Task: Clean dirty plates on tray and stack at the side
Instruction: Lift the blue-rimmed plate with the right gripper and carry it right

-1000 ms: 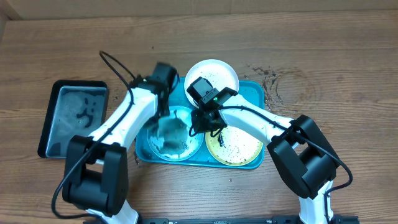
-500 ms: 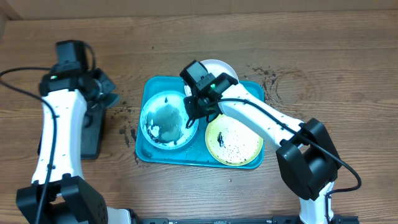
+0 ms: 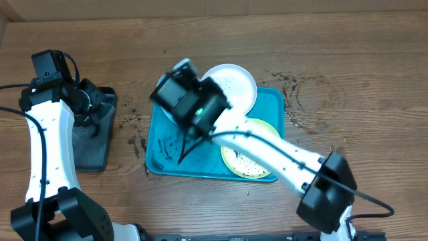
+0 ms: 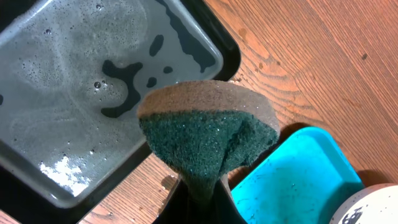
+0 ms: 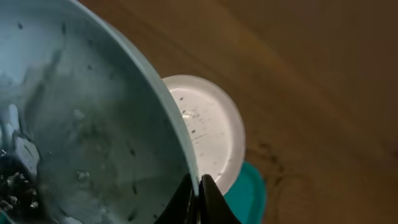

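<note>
1. Nearest the robot's base, the yellow-green plate [image 3: 249,159] lies flat in the right half of the blue tray [image 3: 155,159]. Its white inside is peppered with black specks, and the right arm crosses above part of it.
2. The left half of the blue tray holds no plate. Its bare floor shows dark smears and streaks.
3. Above that bare part, the right claw [image 5: 199,190] is clamped on the rim of the blue-rimmed plate [image 5: 81,124], with its two fingers pinched together on the edge. The plate is held up off the tray and tilted. Its inside looks wet and grey, with a few dark marks. From overhead the wrist covers most of this plate, and the picture there is blurred.
4. Just beyond the claw, the white plate [image 3: 235,84] sits at the far edge of the blue tray, partly over the rim. Black specks dot its inside. The right wrist view shows it below and past the held plate.
5. Off to the left, the left claw [image 4: 200,190] is shut tight on the sponge [image 4: 208,134], pinching its lower end so that the green scouring face bulges out under a brown top layer.
6. The sponge hangs over the right edge of the black tray [image 4: 205,37], which holds soapy, foamy water. This tray stands well apart from the blue tray on the wooden table [image 3: 348,53].
7. Dark crumbs are scattered on the wood between the two trays and to the right of the white plate.
</note>
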### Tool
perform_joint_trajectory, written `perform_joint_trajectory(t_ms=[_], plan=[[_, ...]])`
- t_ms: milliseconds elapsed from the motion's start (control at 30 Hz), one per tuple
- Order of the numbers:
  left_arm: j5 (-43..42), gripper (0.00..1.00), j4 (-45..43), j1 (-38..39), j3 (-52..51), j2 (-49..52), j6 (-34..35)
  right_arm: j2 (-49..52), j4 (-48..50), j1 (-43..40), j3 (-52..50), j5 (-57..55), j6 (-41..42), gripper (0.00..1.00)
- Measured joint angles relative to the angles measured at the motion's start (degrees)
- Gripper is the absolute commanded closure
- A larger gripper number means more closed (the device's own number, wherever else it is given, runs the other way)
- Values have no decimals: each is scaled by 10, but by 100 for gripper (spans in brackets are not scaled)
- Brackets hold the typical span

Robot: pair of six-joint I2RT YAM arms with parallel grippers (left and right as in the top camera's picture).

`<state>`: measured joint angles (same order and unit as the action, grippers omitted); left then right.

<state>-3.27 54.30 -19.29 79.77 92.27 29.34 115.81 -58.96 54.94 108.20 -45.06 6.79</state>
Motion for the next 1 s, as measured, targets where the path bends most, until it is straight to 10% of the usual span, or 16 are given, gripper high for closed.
perform_joint_trajectory(t_ms=[433,1000], plan=[[-50,96,5,-47,0,0,-10,0,78,73,0,-202,-221,96],[-74,96,6,-63,0,0,-10,0,135,73,0,-247,-295,96]])
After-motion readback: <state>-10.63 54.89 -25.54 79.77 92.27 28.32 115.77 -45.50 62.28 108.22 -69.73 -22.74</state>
